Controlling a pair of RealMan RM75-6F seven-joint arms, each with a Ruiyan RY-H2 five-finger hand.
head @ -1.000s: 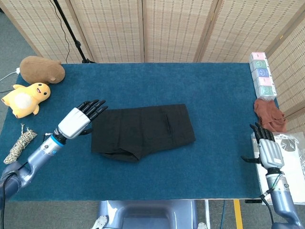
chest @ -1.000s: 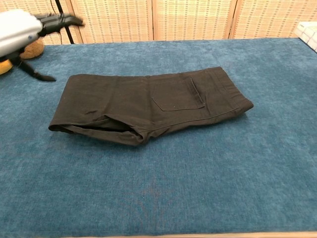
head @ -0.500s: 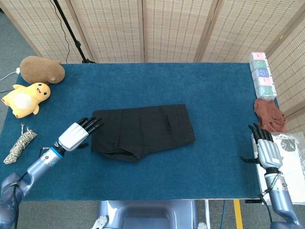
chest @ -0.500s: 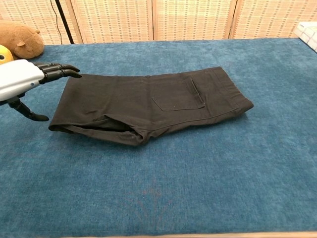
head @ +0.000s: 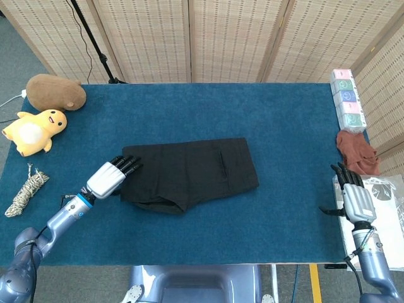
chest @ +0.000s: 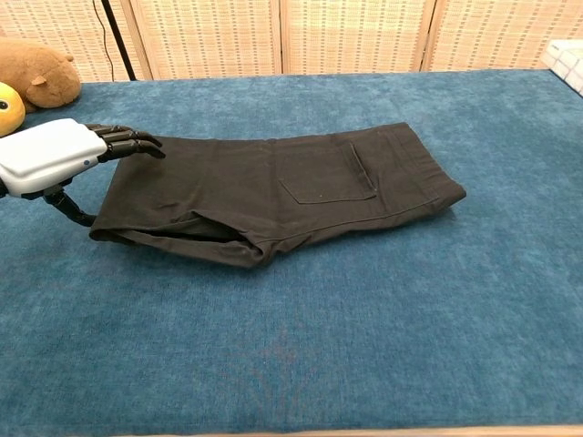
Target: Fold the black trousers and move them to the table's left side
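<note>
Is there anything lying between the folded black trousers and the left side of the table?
Only the left hand at the black trousers' left edge; beyond it is bare blue table, with the rope near the edge.

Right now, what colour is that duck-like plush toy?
The plush toy is yellow with a pale belly, best seen in the head view.

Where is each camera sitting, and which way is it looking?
Head view: high up, looking down on the whole blue table; shows the left hand, the right hand and both forearms.
Chest view: low at the table's near edge, looking across it towards the wicker screens; shows only the left hand.
Both share the folded black trousers, brown plush toy and left hand.
</note>
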